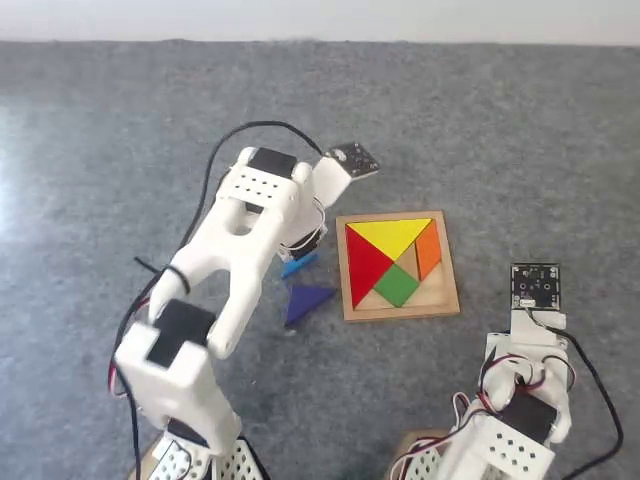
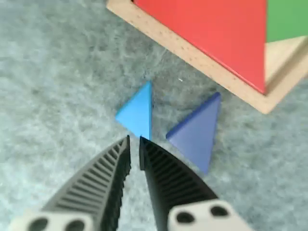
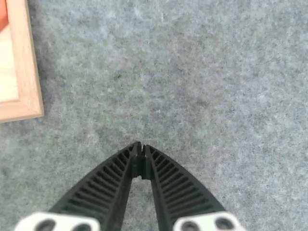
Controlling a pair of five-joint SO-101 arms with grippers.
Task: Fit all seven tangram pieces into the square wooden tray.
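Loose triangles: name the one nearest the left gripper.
The light blue triangle: its corner sits at the tips of the left gripper; the dark blue triangle lies off to one side.

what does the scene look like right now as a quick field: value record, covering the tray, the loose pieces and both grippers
tray: square, wooden, partly filled, bare wood beside the green square
in tray: yellow triangle, red triangle, green square, orange piece
loose: light blue triangle and dark blue triangle, apart from each other on the grey surface beside the tray
left gripper: narrow gap between its fingers, holding nothing, tips just by a corner of the light blue triangle
right gripper: shut, empty, over grey surface near a tray corner
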